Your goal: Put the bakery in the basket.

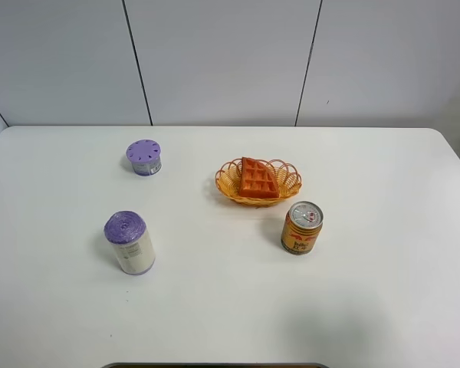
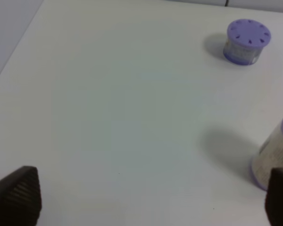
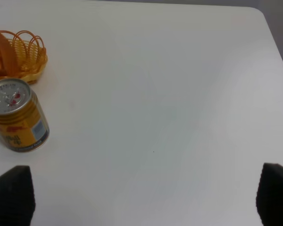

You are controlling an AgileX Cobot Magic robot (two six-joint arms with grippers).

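Observation:
The orange-brown waffle wedge (image 1: 258, 179) lies inside the oval wicker basket (image 1: 228, 185) at the table's middle. An edge of the waffle (image 3: 1, 50) and part of the basket (image 3: 30, 59) also show in the right wrist view. Neither gripper appears in the exterior high view. In the left wrist view my left gripper (image 2: 153, 200) is open and empty, its dark fingertips (image 2: 19, 195) wide apart over bare table. In the right wrist view my right gripper (image 3: 141, 195) is open and empty, its fingertips (image 3: 12, 195) wide apart.
A gold-red drink can (image 1: 301, 228) stands just front-right of the basket, also in the right wrist view (image 3: 17, 115). A small purple-lidded jar (image 1: 143, 157) sits back left. A white cylinder with a purple top (image 1: 129, 242) stands front left.

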